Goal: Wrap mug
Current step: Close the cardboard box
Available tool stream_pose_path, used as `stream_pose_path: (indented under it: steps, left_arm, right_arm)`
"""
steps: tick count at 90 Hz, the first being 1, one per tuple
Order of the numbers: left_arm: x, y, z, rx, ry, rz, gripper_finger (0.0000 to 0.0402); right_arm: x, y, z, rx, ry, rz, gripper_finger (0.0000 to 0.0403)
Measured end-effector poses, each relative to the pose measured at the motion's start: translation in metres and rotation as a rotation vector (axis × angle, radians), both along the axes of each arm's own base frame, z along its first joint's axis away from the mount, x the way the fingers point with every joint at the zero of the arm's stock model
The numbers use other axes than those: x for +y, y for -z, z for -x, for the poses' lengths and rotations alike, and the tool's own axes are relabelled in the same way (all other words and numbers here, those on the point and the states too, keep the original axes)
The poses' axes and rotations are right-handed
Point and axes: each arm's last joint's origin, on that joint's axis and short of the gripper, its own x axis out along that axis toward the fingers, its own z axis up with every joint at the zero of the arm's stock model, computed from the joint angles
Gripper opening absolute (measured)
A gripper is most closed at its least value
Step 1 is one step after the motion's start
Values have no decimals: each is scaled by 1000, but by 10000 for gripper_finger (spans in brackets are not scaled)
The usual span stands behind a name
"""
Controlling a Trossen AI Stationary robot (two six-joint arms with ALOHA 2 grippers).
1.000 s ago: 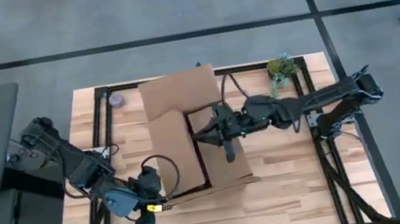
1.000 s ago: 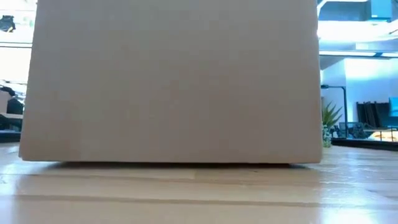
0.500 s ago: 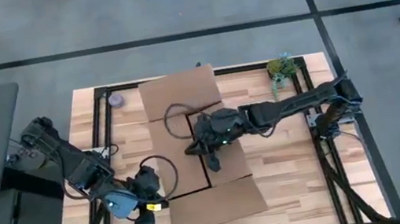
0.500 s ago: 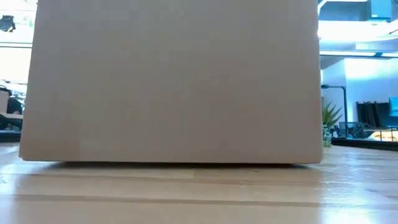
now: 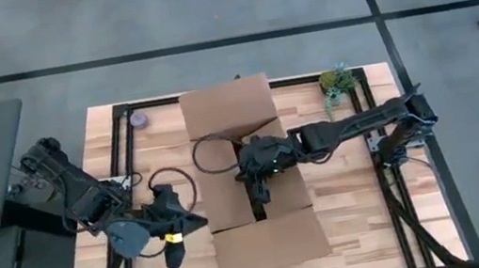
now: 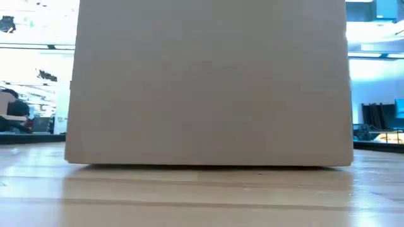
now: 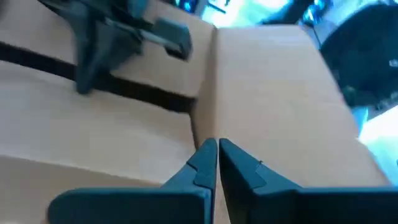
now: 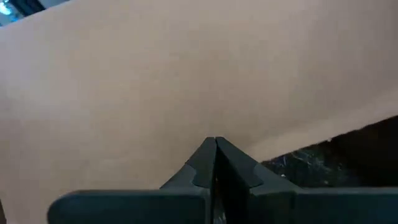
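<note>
A brown cardboard box [image 5: 255, 174] stands mid-table and fills the low view [image 6: 208, 82]. Its far flap [image 5: 228, 109] and near flap [image 5: 270, 245] lie spread outward. Two side flaps are folded over the top, with a dark slit [image 5: 256, 206] between them. The mug is hidden. My right gripper [image 5: 258, 194] reaches in from the table's right, shut, on the box top by the slit. My left gripper [image 5: 196, 222] is shut at the box's near left corner [image 7: 200, 127]. My right gripper presses its shut fingertips [image 8: 216, 144] on a folded-in top flap [image 8: 186, 81], close beside the dark slit [image 8: 348, 155]. The fingers come slanting down from the table's right. My left gripper's shut tips [image 7: 210, 152] stand at the box's near left corner; whether they touch the cardboard I cannot tell.
A small green plant [image 5: 338, 81] stands at the far right corner and a small purple thing [image 5: 139, 120] at the far left. A black cable loops [image 5: 209, 153] beside the box. Black frame rails [image 5: 119, 142] run along the table's edges.
The box has slid toward the table's right edge. Its near flap has dropped outward flat and its left flap was already folded over the top. My right gripper has shifted a little toward the left over the box top. My left gripper has moved up to the box's near left corner.
</note>
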Motion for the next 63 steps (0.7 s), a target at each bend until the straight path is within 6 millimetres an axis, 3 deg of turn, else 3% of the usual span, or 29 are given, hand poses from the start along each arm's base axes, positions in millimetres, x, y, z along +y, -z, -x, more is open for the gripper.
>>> stream_pose_path:
  steps: [8, 20, 35, 47, 63]
  left_arm:
    - [3, -3, 9, 21, 54, 29, 0]
    - [2, 4, 24, 218, 182, 180, 0]
    - [-24, 22, 25, 394, 299, 231, 0]
    - [-48, 33, 4, 318, 281, 203, 0]
    - [-67, 32, -19, 65, 175, 156, 0]
  right_arm:
    - [3, 0, 0, -1, 15, -2, 0]
    - [4, -2, 2, -8, 25, -8, 0]
    - [1, -5, 3, -21, 56, -26, 0]
    - [-3, -10, 5, -41, 99, -25, 0]
    - [-12, -16, 9, -54, 139, -31, 0]
